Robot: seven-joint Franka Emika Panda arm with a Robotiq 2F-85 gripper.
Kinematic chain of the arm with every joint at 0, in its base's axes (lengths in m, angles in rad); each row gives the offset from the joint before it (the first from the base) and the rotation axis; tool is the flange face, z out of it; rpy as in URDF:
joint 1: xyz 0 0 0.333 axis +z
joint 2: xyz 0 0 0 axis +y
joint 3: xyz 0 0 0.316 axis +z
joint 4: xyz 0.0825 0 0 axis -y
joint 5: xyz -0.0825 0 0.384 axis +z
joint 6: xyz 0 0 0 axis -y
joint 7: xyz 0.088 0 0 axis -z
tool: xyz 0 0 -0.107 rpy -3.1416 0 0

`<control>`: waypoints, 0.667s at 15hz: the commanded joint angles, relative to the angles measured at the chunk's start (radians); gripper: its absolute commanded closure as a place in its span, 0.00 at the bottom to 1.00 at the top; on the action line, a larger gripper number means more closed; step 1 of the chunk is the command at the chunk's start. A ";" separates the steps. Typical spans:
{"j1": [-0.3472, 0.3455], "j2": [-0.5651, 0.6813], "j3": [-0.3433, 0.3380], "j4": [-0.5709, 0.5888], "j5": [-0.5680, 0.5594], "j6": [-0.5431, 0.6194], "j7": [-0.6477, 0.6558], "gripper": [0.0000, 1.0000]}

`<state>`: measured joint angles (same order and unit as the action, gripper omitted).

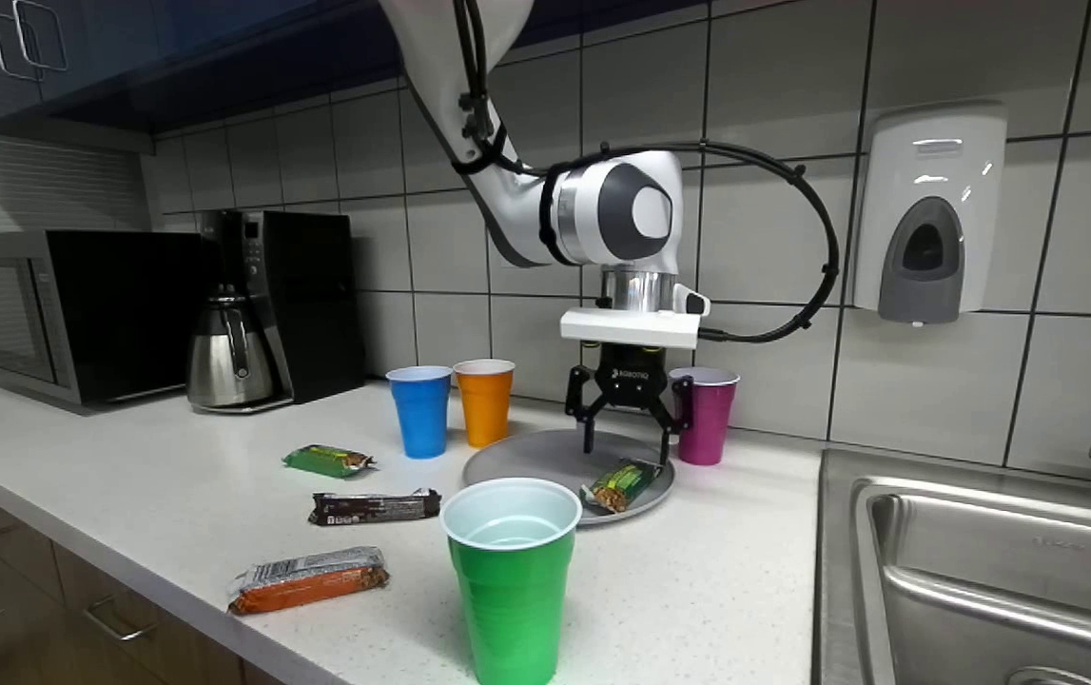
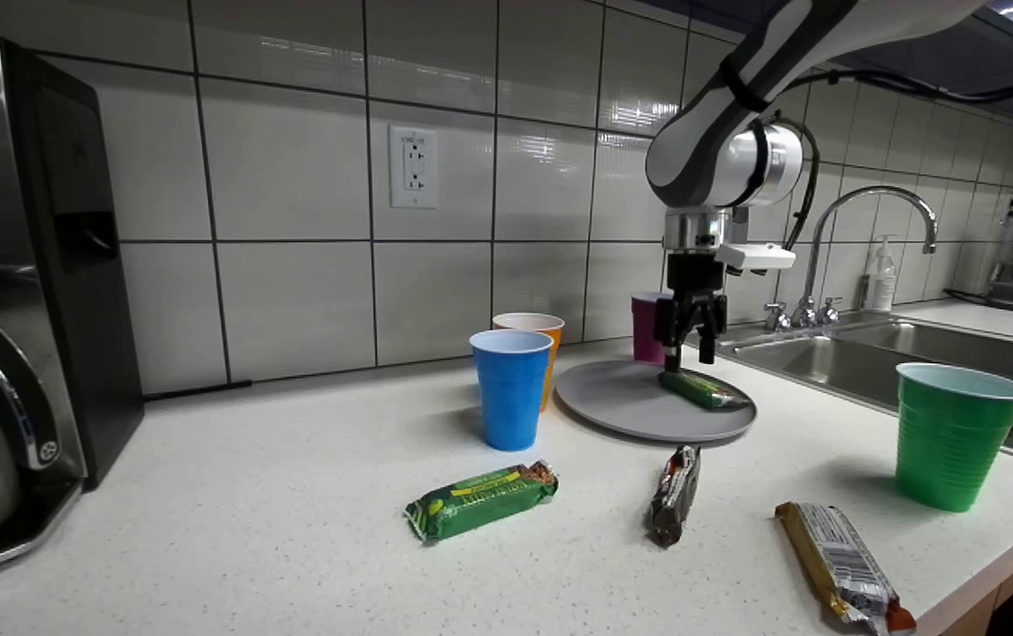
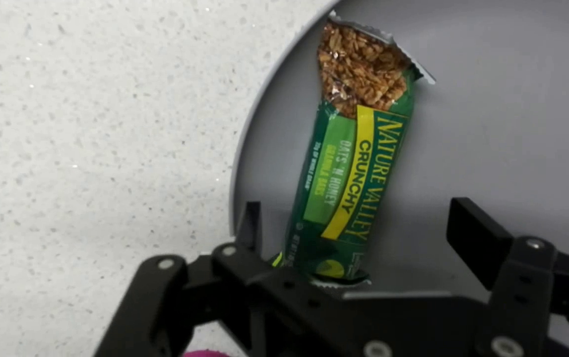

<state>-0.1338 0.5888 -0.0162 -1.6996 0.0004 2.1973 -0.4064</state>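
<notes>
A Nature Valley Crunchy Oats 'n Honey granola bar lay in its green wrapper on the round gray plate, close to the rim, its clear end showing the oat clusters inside. Above it the black Robotiq gripper pointed straight down, its two fingers spread apart. In the wrist view one end of the bar sat between them, with a gap on the farther finger's side; whether the nearer finger touched the wrapper could not be told. A magenta plastic cup stood just beside the plate, by the tiled wall. Near the plate's opposite side stood a blue plastic cup, with an orange plastic cup just beside it. Three more wrapped bars rested on the speckled white counter: a second green granola bar, a dark brown snack bar and a silver-and-orange snack bar. A green plastic cup stood upright near the stainless steel sink. Farther along the counter, a black coffee maker with a steel carafe stood next to a microwave. A white soap dispenser hung on the tiles.
</notes>
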 commanded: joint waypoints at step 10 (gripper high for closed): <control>-0.006 -0.202 0.030 -0.199 0.009 0.024 -0.024 0.00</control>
<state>-0.1328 0.4833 -0.0057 -1.7898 0.0017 2.1976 -0.4085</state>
